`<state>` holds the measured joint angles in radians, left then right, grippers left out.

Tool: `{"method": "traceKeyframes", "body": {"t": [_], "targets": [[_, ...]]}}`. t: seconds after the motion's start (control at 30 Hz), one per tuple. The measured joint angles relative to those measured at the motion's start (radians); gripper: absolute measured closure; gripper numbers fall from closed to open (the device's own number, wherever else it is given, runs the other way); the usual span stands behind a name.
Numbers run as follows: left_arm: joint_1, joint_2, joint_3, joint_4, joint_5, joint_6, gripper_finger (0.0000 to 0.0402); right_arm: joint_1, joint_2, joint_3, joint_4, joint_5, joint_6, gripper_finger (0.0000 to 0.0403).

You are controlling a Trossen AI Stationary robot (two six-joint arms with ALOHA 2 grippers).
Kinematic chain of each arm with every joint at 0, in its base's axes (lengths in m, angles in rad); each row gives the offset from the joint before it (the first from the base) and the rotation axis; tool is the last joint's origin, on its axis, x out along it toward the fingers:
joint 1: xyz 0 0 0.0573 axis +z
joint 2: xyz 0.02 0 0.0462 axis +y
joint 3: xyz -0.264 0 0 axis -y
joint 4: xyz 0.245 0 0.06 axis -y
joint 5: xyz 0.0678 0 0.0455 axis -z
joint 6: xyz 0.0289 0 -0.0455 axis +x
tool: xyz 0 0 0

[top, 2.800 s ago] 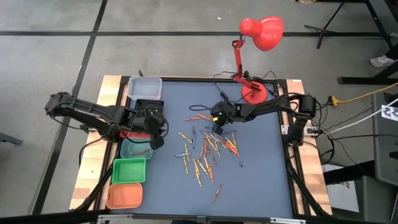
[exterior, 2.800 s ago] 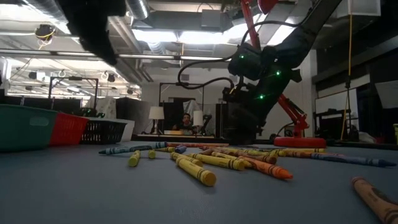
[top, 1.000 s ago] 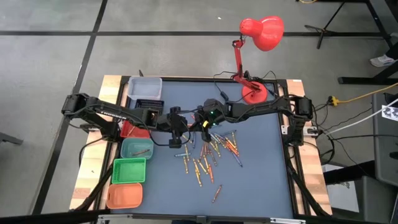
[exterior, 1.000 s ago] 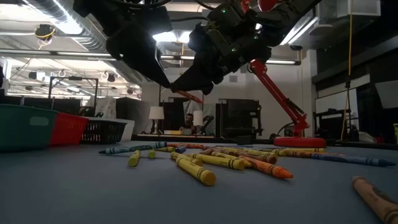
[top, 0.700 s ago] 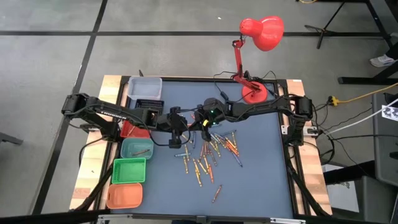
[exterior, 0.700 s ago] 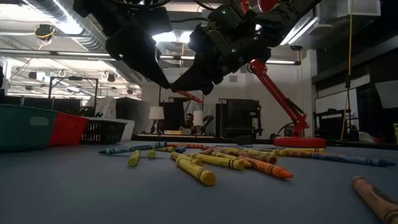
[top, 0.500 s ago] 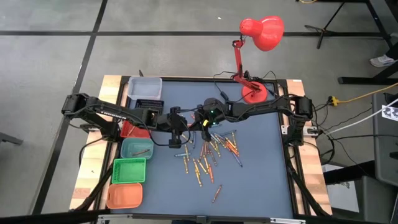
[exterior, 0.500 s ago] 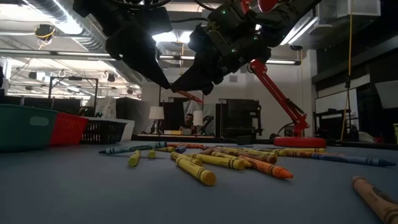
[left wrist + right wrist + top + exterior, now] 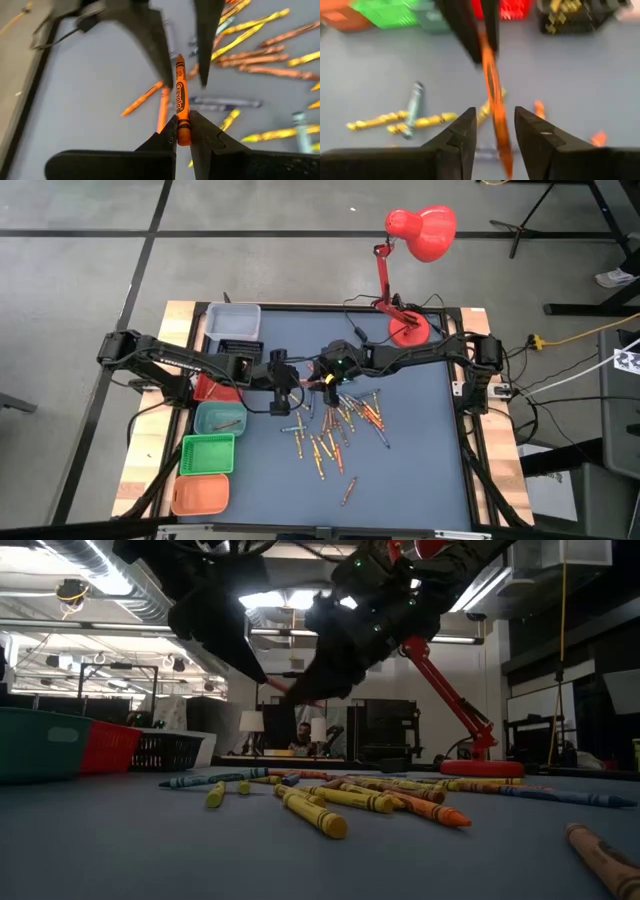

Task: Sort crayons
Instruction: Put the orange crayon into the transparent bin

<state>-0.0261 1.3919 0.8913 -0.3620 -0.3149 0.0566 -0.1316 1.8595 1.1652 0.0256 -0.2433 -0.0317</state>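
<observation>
Passing an orange crayon (image 9: 180, 102) arm to arm above the table's middle, at 11 o'clock from the crayon pile (image 9: 335, 430). Left gripper (image 9: 182, 131) clamped on one end; right gripper (image 9: 492, 131) parted, crayon loose between its fingers. Handover judged all but done. Next: right arm clear, left to carry it 9 o'clock to the red bin (image 9: 199, 496).

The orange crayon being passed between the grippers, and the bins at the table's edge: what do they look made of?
The orange crayon, pinched in the left gripper, looks like wax in a matte paper wrapper: printed black lettering shows. The green bin looks like moulded plastic, judging by its uniform colour and latticed walls; finish unclear.
</observation>
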Motion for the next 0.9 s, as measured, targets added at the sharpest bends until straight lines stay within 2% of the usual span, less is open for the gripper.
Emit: {"method": "traceKeyframes", "body": {"t": [0.33,0.63,0.9], "targets": [[0.086,-0.082,0.002,-0.202,-0.174,0.034,0.0388,0.0,0.0,0.004,-0.219,0.134,0.006,0.0265],[0.23,-0.069,0.003,-0.208,-0.172,0.206,0.0388,-0.002,0.002,0.003,-0.226,0.142,0.011,0.0265],[0.278,-0.069,0.001,-0.174,-0.183,0.351,0.0388,-0.002,0.002,0.001,-0.227,0.153,0.033,0.0265]]}}
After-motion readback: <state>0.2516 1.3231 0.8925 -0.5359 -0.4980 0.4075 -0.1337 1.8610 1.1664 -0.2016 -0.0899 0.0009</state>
